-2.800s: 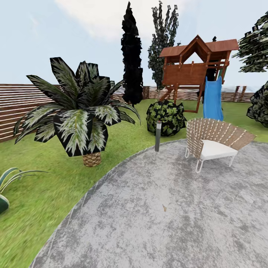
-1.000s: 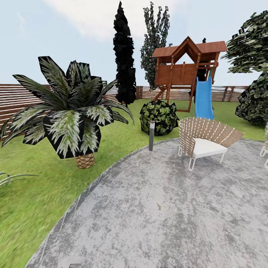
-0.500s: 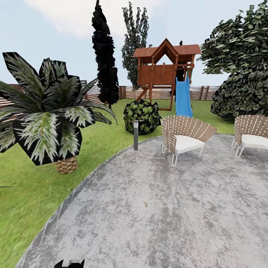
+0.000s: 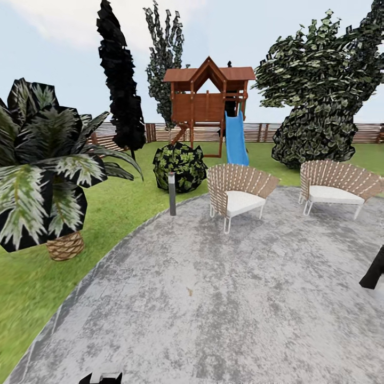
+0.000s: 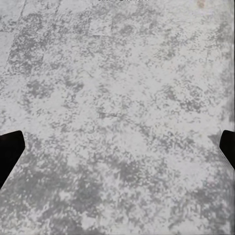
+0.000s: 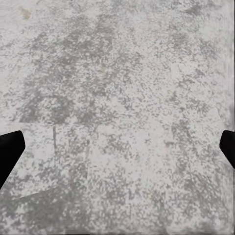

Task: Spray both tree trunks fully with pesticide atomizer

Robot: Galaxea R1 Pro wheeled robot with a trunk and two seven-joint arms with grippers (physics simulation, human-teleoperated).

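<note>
Grey paving (image 4: 224, 298) spreads ahead of the robot toward two wicker chairs (image 4: 237, 194). Left gripper (image 5: 117, 147) and right gripper (image 6: 117, 147) both hang jaws apart over bare paving. No sprayer bottle is in sight, so neither arm can be judged nearer.

The floor here is a wide grey mottled stone patio (image 4: 229, 298) with a curved edge, bordered by green lawn (image 4: 128, 202). Two wicker chairs (image 4: 237, 194) (image 4: 336, 186) stand on the stone, side by side. A short dark post (image 4: 172, 193) stands at the patio's edge. A scaly-trunked palm (image 4: 48, 176) and a round bush (image 4: 180, 166) stand on the grass.
</note>
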